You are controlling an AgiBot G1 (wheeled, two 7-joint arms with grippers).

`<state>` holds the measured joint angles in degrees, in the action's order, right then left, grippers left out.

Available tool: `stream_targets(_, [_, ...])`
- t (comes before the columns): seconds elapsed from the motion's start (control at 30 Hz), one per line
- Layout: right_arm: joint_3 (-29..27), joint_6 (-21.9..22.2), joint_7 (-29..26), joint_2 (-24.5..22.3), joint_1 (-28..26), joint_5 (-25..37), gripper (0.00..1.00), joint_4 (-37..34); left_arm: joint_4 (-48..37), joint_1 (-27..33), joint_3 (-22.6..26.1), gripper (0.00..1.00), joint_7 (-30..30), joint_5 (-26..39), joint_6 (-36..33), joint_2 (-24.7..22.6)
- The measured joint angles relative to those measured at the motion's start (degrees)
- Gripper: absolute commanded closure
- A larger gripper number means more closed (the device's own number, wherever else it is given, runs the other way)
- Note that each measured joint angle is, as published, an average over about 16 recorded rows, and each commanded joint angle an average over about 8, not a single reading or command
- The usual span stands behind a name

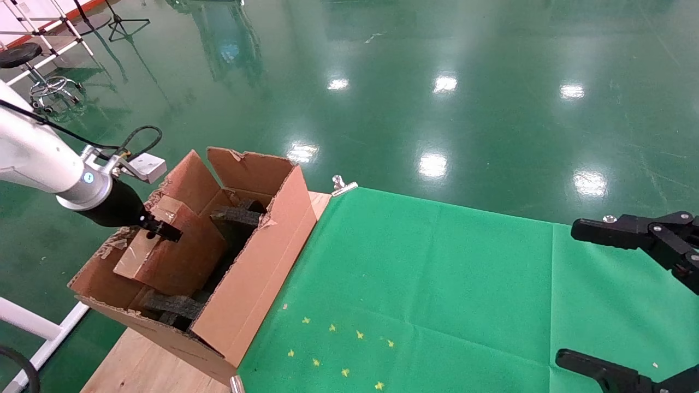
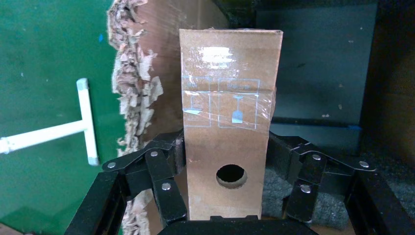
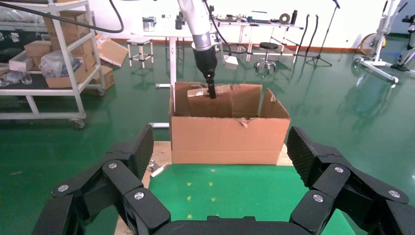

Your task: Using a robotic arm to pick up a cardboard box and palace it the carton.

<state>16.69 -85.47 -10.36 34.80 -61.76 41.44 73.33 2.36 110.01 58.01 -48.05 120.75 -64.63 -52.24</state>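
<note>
Two claws show. Nearest, at the right edge, the right claw (image 1: 628, 297) hangs released over the green cloth (image 1: 437, 284) on the surface (image 1: 136, 365), its fingers (image 3: 134, 156) spread wide and holding nothing. Left of the cloth, on the bare wood, stands the carton (image 1: 256, 273), flaps up, edges ragged, black foam (image 1: 237, 218) inside. Within it the box (image 1: 164, 248) leans tilted, taped and with a round hole (image 2: 231, 176). The left claw (image 1: 158, 229) is clenched on the box's far upper end, a finger (image 2: 164, 183) pressed against each long side. Behind it the arm (image 1: 38, 158) runs off left. Farther off lies shiny green floor (image 1: 437, 82).
</note>
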Motion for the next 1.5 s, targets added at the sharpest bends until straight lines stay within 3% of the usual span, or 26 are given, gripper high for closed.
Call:
stream_targets(0.17, [0.0, 0.0, 0.0, 0.0, 0.0, 0.0, 0.0, 0.0, -1.4, -0.6, 0.3, 1.0, -2.6, 0.4, 0.7, -1.2])
stream_targets(0.2, [0.0, 0.0, 0.0, 0.0, 0.0, 0.0, 0.0, 0.0, -1.6, -0.7, 0.3, 0.95, -2.9, 0.5, 0.9, -1.3])
stream_targets(0.43, [0.0, 0.0, 0.0, 0.0, 0.0, 0.0, 0.0, 0.0, -2.8, -1.1, 0.3, 0.08, -4.7, 0.5, 1.5, -1.7])
stream_targets(0.47, [0.1, 0.0, 0.0, 0.0, 0.0, 0.0, 0.0, 0.0, -2.8, -1.1, 0.3, 0.0, -4.9, 0.5, 1.6, -1.7])
stream_targets(1.2, [0.1, 0.0, 0.0, 0.0, 0.0, 0.0, 0.0, 0.0, -2.7, -0.9, 0.1, 0.0, -4.8, 0.3, 1.1, -1.5])
stream_targets(1.5, [0.1, 0.0, 0.0, 0.0, 0.0, 0.0, 0.0, 0.0, 1.3, 1.9, -2.0, 0.0, -0.2, -2.9, -0.4, 0.0])
